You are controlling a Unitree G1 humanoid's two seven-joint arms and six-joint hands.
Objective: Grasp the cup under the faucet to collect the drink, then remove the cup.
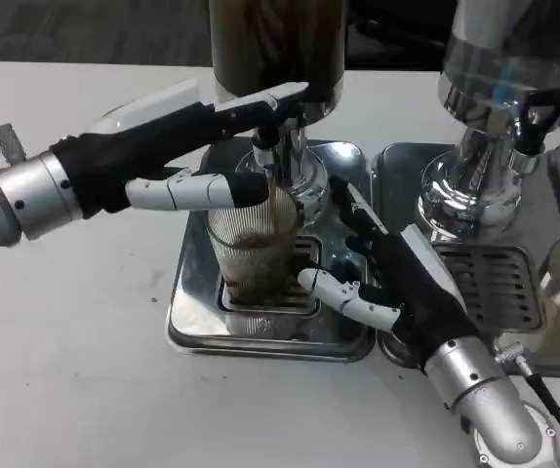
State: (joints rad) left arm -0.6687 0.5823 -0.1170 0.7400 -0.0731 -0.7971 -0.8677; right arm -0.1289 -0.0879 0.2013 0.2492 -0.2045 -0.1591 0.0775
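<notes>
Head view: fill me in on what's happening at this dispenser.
The left hand reaches across to the faucet, and dark drink runs into the ribbed cup standing on the drip tray. The right hand waits beside the cup, fingers spread toward it; whether they touch it is unclear. The cup is partly filled.

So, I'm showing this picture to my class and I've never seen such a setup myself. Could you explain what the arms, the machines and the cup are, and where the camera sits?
The camera sits on a humanoid robot's head or chest, looking down at a white table. Its two silver forearms end in many-fingered hands. The left hand reaches to the tap of a drinks dispenser. A ribbed clear cup stands on the metal drip tray beneath, with dark drink in it. The right hand sits close beside the cup; whether it touches it is unclear. A second dispenser stands to the right.
</notes>
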